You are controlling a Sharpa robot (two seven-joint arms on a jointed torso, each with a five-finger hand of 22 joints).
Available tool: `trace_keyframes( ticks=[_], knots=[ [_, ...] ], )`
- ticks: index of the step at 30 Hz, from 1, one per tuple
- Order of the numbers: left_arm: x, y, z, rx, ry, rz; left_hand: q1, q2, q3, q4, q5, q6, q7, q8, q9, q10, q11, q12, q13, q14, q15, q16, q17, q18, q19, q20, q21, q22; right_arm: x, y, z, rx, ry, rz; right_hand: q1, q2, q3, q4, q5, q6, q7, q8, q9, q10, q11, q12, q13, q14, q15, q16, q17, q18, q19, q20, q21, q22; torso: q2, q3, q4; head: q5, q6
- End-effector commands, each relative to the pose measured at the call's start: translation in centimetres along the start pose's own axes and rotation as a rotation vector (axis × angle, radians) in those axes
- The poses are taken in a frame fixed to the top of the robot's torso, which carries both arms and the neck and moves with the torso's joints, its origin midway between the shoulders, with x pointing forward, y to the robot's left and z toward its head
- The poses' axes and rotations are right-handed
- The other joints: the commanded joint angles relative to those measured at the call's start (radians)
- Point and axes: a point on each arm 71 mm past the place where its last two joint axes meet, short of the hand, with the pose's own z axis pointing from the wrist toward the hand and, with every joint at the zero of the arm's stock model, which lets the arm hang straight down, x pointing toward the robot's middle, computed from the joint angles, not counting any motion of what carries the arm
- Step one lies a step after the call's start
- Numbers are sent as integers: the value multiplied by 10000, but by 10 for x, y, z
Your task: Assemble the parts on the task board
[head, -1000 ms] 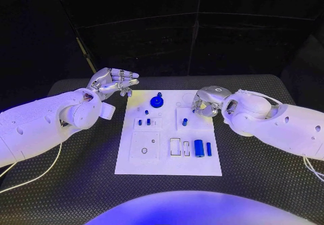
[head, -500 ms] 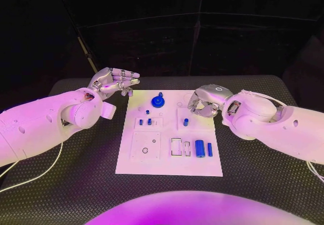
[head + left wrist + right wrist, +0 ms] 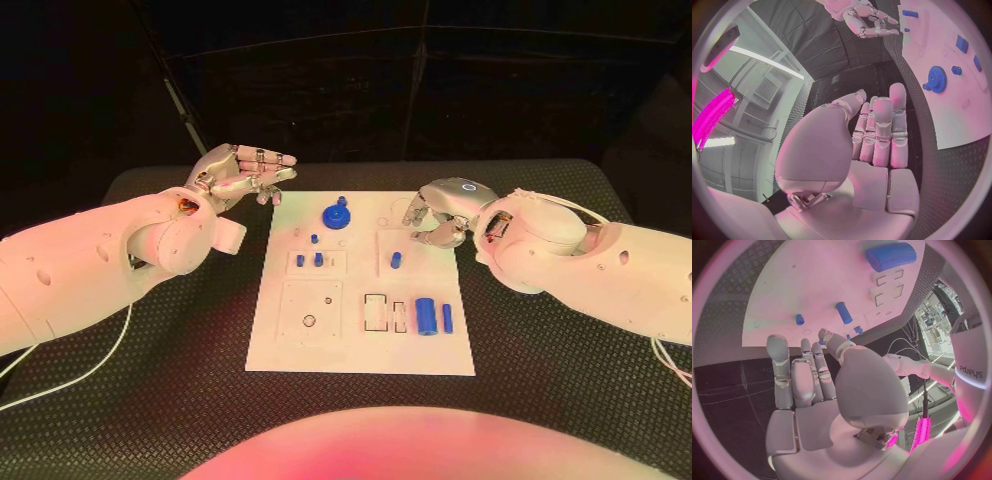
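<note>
The black worktop [image 3: 173, 400] carries the white task board [image 3: 361, 345] at its middle, and both arms flank the board's far end. The left hand [image 3: 238, 175] hangs off the board's far left corner with its fingers curled in toward the thumb and, as far as the left wrist view shows, nothing in them; the right hand [image 3: 440, 215] hovers over the far right corner, fingers bent down and apart, also holding nothing that I can make out. The parts sit loose or half seated: a blue gear [image 3: 336, 216] at the far middle, a thick blue cylinder [image 3: 426, 316] with a thin blue pin [image 3: 447, 318] just beside it near the right edge, and small blue pegs [image 3: 395, 260] between. The main hazard, I judge, is the right hand coming down on the edge and shoving the whole board, which would shift every slot. Next, a finger could brush the cylinder and set it rolling off. Smallest, a peg could tilt and jam.
</note>
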Motion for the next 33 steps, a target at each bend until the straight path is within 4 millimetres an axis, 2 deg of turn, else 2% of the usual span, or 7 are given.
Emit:
trace_keyframes(
  ticks=[1, 5, 8, 14, 23, 33],
  knots=[
    [0, -2, 0, 115, -9, -56, 22, 111, -2, -70, -49, 16, 25, 43, -10, -40, 17, 59, 6, -49, -5, -40, -13, 132, -52, -4, -71, -16, 2, -6, 1, 462, 359, -500, 15, -188, -71, 101, -87, -162, -1, -45, -13, -212, 21, -16, -4, 234, 77, -43, -74, -11, -126, 20, -75, -71, 0, 5, 1, -10, -9],
    [0, -2, 0, 123, 2, -60, 22, 111, -5, -73, -49, 10, 29, 40, -11, -52, 21, 60, 5, -55, -2, -46, -21, 132, -54, -3, -78, -20, 5, -9, 4, 606, 624, -649, 36, -294, -255, 184, -115, -338, -21, -42, -9, -430, 28, 17, 5, 216, 83, -55, -129, 23, -246, 41, -180, -235, 4, 3, 1, 5, -20],
    [1, -2, 0, 127, 15, -65, 22, 111, -5, -73, -49, 10, 29, 40, -11, -52, 21, 60, 5, -55, -2, -46, -21, 132, -54, -3, -78, -20, 7, -10, 6, 626, 726, -687, 45, -283, -262, 194, -106, -337, -16, -36, -6, -430, 29, 29, 8, 205, 83, -83, -186, 21, -243, 42, -174, -224, 9, 20, -3, 18, -29],
    [0, -2, 1, 125, 3, -60, 22, 111, -5, -73, -49, 10, 29, 40, -11, -52, 21, 60, 5, -55, -2, -46, -21, 132, -54, -3, -78, -20, 10, -9, 10, 504, 903, -577, 200, -117, -211, 273, 6, -110, 41, 67, 45, -233, 32, 214, 34, 189, 80, -90, -220, 12, -211, 42, -116, -159, 7, 20, -8, 18, -55],
    [-1, -1, 1, 112, -23, -53, 27, 112, -7, -80, -49, 4, 31, 38, -12, -64, 24, 64, 5, -57, 1, -47, -21, 131, -56, -1, -86, -25, 12, -6, 16, 314, 907, -452, 526, 147, 148, 256, 90, 259, 3, 139, 70, 44, -37, 347, 10, 232, 26, 23, -81, -6, -128, -3, 37, 0, 8, 15, -3, 4, -83],
    [0, -1, 1, 102, -6, -58, 27, 112, -7, -80, -49, 4, 31, 38, -12, -64, 24, 64, 5, -57, 1, -47, -21, 131, -56, -1, -86, -25, 16, -4, 20, 239, 1341, -516, 753, 240, 436, 131, 100, 504, -28, 154, 74, 350, -101, 430, 27, 237, -23, 66, -58, -17, -121, -51, 149, 94, 6, 14, -10, 19, -154]
  ],
)
